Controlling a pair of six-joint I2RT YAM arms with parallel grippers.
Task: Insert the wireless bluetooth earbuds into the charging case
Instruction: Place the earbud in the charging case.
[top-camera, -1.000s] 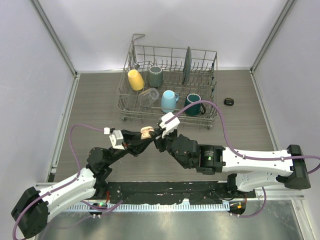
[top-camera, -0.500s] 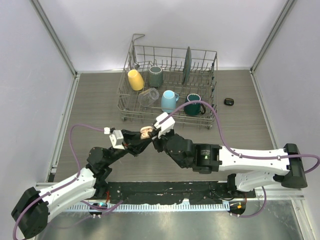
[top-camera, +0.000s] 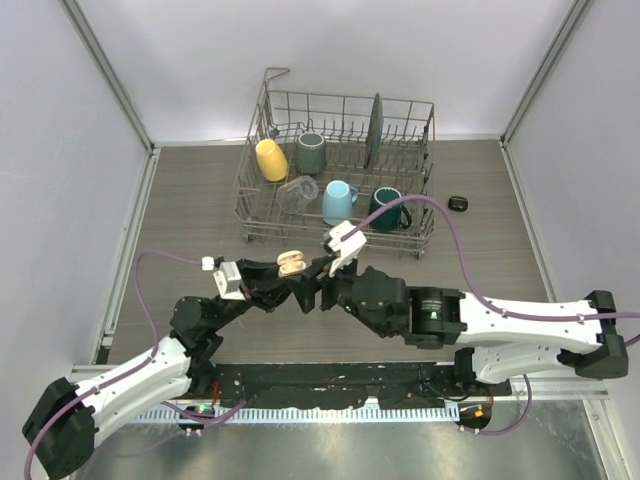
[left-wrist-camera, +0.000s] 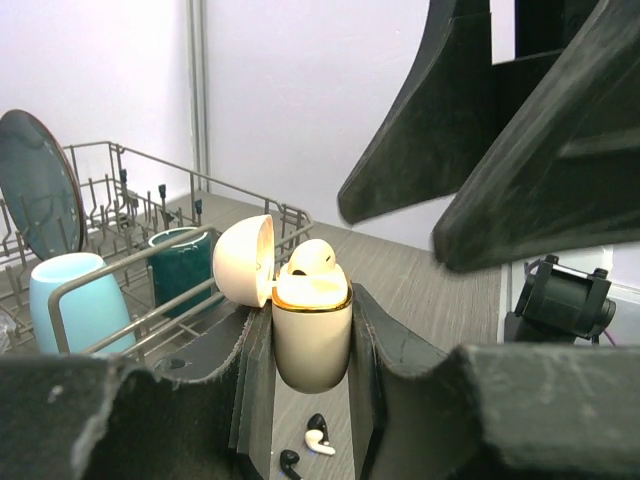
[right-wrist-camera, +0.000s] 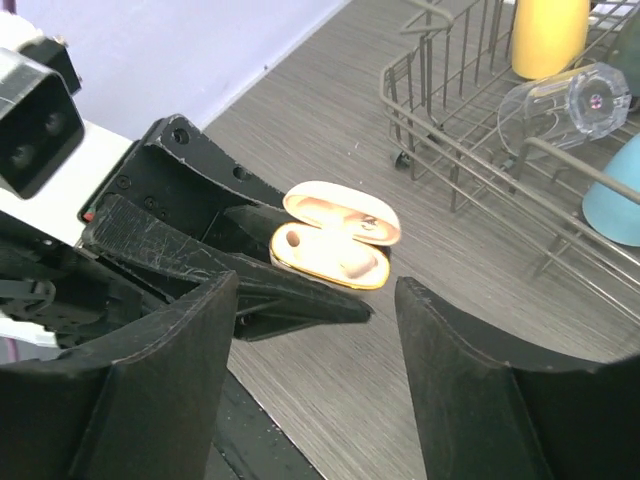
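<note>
Left wrist view: cream-white rounded plastic charging case (left-wrist-camera: 311, 345), lid open, clamped in left gripper (left-wrist-camera: 310, 318); one cream earbud (left-wrist-camera: 312, 258) seated. Right gripper (right-wrist-camera: 315, 300) close to case, not touching, fingers apart, empty. Judged: second slot pending; next, fetch loose cream earbud (left-wrist-camera: 320, 441) from table (left-wrist-camera: 420, 290) below case. Hindrances: black earbud (left-wrist-camera: 290, 461) beside it, wire dish rack (left-wrist-camera: 130, 310) behind case.

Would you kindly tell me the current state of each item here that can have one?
charging case: lid open, one cream earbud seated, other slot empty.
left end effector: shut on the charging case.
right end effector: open, holding nothing.
white earbud: loose on the table.
black earbud: loose on the table.
clear glass: lying on its side in the rack.
</note>
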